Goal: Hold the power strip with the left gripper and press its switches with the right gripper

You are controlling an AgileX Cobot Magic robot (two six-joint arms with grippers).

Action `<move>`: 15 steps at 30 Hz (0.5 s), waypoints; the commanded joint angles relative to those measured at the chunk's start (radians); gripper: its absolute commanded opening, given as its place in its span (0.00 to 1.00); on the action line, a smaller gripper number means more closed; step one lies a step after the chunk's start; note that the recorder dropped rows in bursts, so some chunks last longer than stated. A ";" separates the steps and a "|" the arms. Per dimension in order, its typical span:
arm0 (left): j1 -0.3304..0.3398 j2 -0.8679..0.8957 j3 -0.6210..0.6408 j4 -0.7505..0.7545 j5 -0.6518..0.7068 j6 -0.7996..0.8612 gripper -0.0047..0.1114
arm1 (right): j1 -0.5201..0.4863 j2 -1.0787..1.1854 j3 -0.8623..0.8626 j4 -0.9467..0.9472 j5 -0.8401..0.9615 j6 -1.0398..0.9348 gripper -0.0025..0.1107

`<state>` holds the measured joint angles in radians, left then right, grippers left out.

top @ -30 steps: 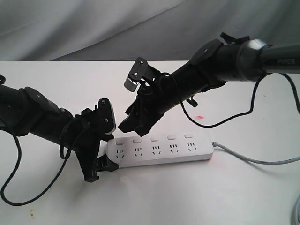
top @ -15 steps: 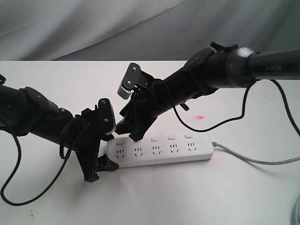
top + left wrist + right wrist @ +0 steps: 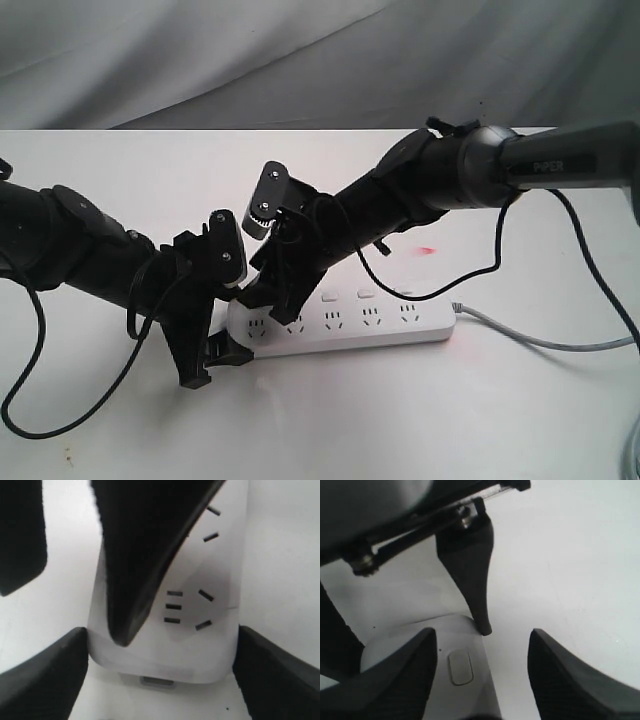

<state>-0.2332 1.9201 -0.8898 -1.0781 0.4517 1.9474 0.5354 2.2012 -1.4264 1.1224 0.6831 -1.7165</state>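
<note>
On the table (image 3: pixel 430 425), left tool (image 3: pixel 216 362) clamps the power strip (image 3: pixel 370 325); right tool (image 3: pixel 481 635) gapes.

A robotics lab or test bay is suggested: a plain white counter (image 3: pixel 500 420) is backed by draped grey cloth (image 3: pixel 200 60), and cabled robot arms (image 3: pixel 450 175) are seen.

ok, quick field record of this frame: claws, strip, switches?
left claw: black, clamped across one end of the long white plastic power strip
right claw: black, open, tips down around a small white rounded switch at the held end
press contact: cannot tell
uncovered switches: three, toward the cord end
grey cord: trails right over the white table
</note>
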 commanded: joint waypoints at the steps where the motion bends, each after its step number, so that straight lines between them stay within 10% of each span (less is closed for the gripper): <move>1: 0.001 0.001 -0.006 0.003 -0.011 -0.003 0.52 | 0.002 0.004 -0.006 0.009 -0.050 -0.008 0.48; 15: 0.001 0.001 -0.006 0.003 -0.011 -0.003 0.52 | 0.002 0.004 -0.006 0.009 -0.095 -0.029 0.48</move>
<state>-0.2332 1.9201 -0.8898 -1.0781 0.4517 1.9474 0.5354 2.2080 -1.4264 1.1224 0.5953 -1.7274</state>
